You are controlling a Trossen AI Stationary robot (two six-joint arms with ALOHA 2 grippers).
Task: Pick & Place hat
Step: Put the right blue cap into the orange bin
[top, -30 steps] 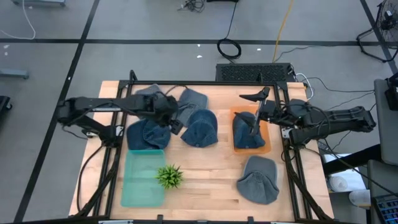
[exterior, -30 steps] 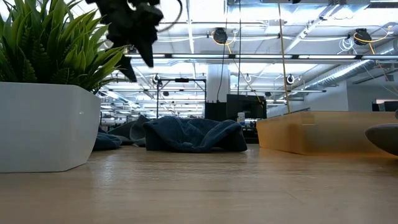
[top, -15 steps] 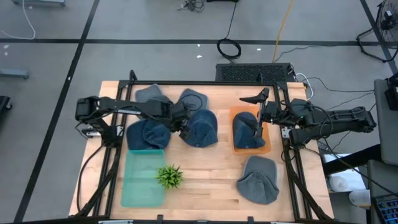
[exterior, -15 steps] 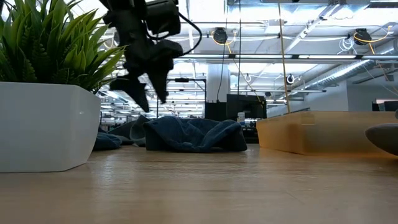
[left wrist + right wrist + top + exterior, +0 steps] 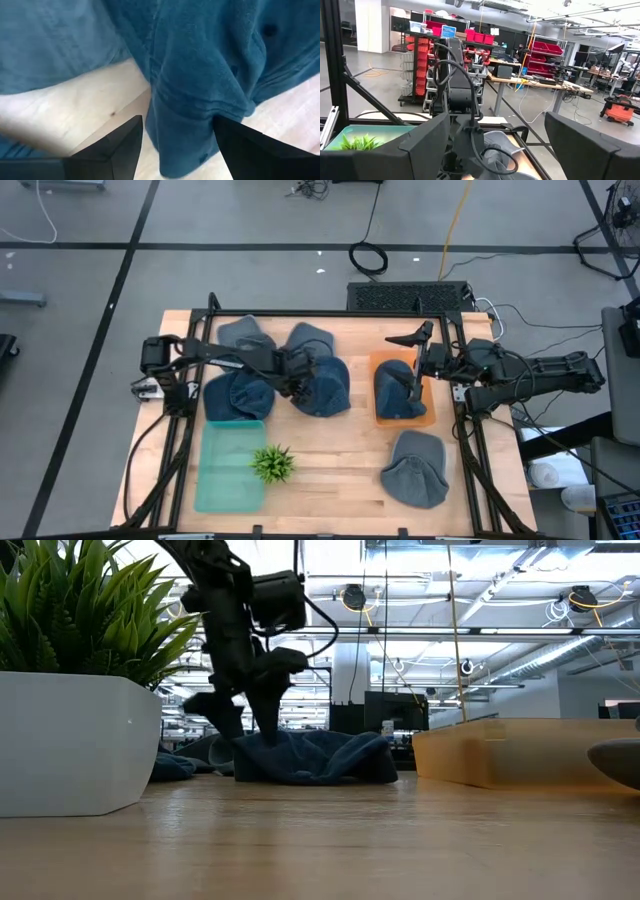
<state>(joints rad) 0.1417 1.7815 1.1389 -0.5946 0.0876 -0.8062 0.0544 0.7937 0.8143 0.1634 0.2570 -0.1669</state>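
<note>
Now lower: left gripper [image 5: 243,720] astride hat [image 5: 315,757].

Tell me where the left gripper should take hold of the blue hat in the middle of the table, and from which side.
Grip the blue hat at its near edge fold, coming straight down from above. The left wrist view shows a raised ridge of fabric running between the open fingers of the left gripper, with bare wood either side, so closing there should likely pinch it.

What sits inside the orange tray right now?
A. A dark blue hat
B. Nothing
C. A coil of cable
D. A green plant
A. In the high view a dark blue hat fills the orange tray, while the plant stands beside the green tray.
</note>
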